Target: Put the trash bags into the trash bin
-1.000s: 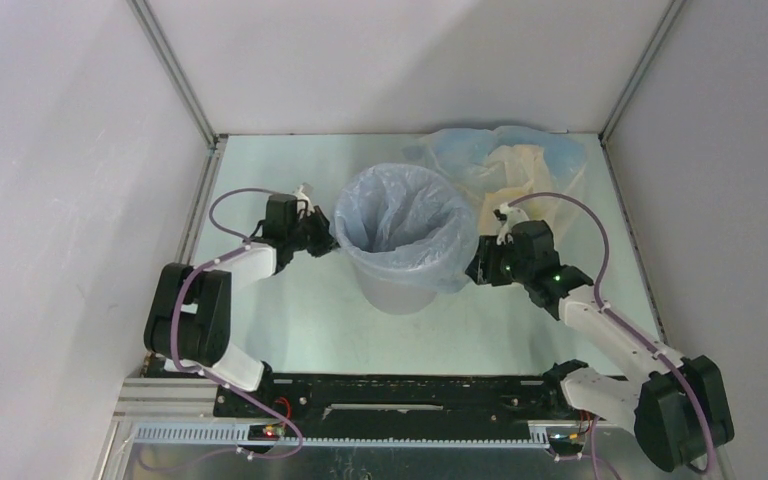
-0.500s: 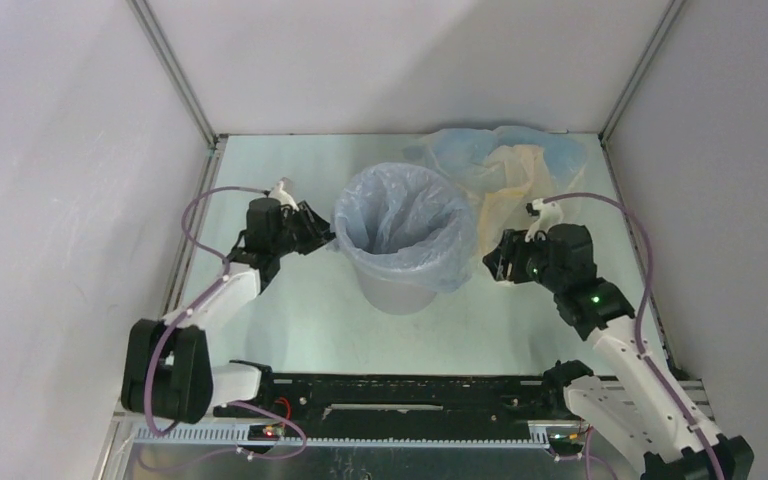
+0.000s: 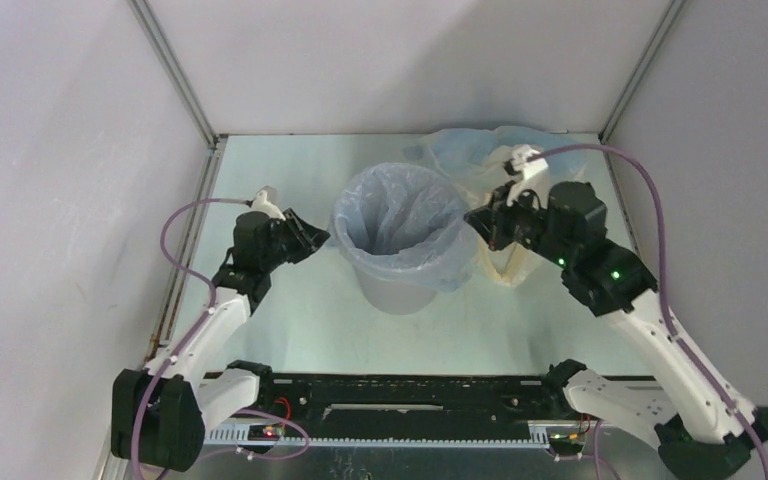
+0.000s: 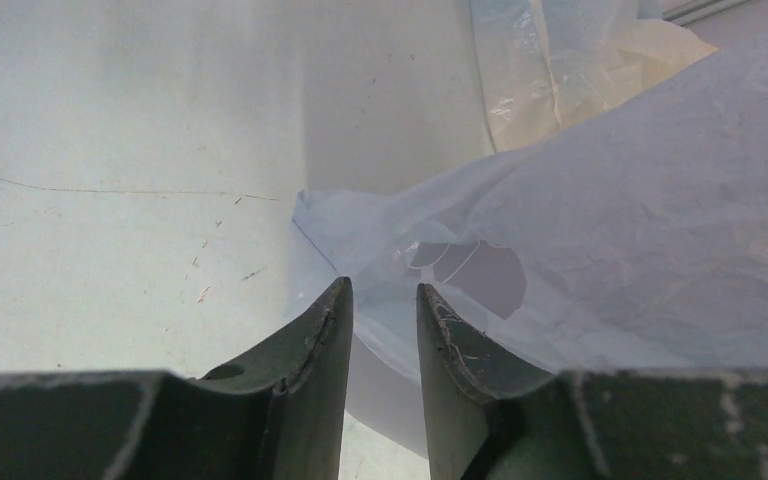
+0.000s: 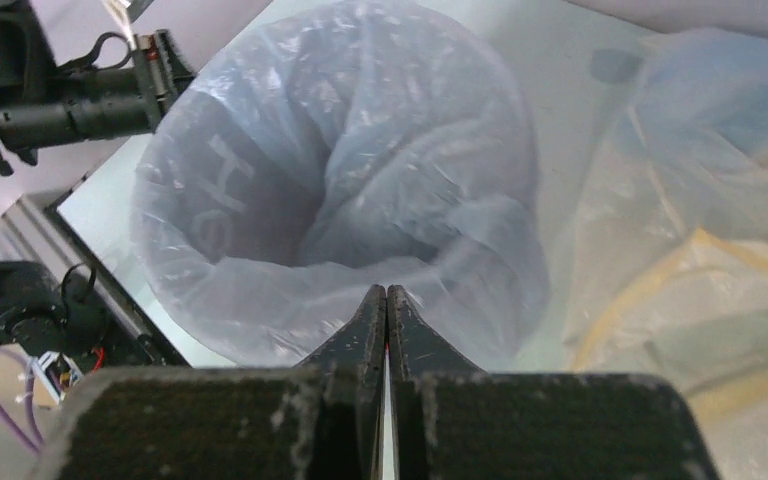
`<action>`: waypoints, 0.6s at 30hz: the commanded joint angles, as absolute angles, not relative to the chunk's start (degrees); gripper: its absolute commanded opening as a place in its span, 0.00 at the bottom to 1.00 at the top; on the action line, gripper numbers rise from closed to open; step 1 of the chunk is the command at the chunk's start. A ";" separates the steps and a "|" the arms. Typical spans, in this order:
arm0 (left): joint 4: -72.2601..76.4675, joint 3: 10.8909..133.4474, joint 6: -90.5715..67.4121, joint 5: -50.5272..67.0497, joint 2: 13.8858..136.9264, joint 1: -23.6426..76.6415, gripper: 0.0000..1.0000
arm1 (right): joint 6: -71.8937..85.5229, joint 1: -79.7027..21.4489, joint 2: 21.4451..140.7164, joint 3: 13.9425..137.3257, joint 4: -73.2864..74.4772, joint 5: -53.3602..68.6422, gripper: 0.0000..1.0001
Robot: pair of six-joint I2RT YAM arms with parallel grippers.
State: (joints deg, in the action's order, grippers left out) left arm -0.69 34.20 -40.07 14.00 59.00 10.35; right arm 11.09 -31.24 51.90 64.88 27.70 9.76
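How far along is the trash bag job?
Done: one blue-grey bag lines the bin, its edge folded over the rim. In hand: nothing clearly; left gripper open beside that edge, right gripper shut over the rim. Remaining: pale blue bag and cream-yellow bag lie outside it.

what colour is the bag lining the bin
Pale blue-grey, translucent. The liner bag in the trash bin shows best in the right wrist view.

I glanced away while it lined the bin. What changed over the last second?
The right gripper left the near-right side of the trash bin, swung out, then rose toward its far-right rim; it is shut, no film visibly in it. The left arm drew back and up a little, the left gripper keeping by the left rim, open. The bin, the blue-grey bag lining it and the loose bags behind stayed put.
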 commanded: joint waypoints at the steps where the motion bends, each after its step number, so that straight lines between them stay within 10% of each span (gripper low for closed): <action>1: -1.10 34.01 -39.64 12.67 58.16 10.11 0.37 | 5.33 -37.07 59.71 73.24 32.26 7.87 0.00; 18: 3.60 36.30 -38.10 19.60 68.00 9.86 0.41 | -2.43 -47.27 92.89 99.39 50.12 0.71 0.00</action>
